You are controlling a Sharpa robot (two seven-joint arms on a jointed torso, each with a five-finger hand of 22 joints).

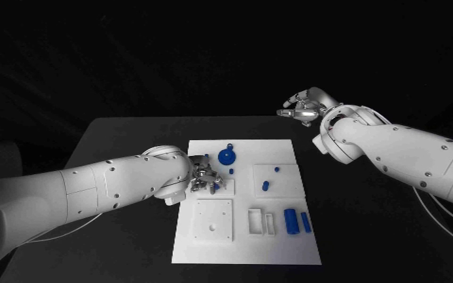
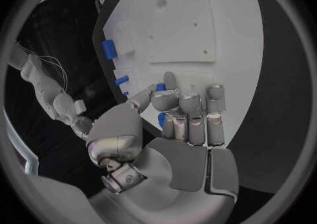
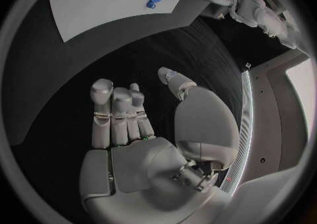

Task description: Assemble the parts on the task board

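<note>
Left robot hand (image 1: 206, 179) over the white task board (image 1: 283, 244) in the middle of the black surface (image 1: 123, 139), fingers curled, pinching a small blue part (image 2: 160, 87), right robot hand (image 1: 304, 107) raised beyond the board's far right corner, fingers spread and empty, blue round part (image 1: 226, 157) standing near the board's far edge.

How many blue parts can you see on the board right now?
8: a disc near the far edge, three small pegs, a cylinder on the right-hand plate, two cylinders at the near right, one at the left hand's fingers. More may be hidden.

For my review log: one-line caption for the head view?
Left hand works over the task board beside a blue disc; right hand hovers off-board.
</note>
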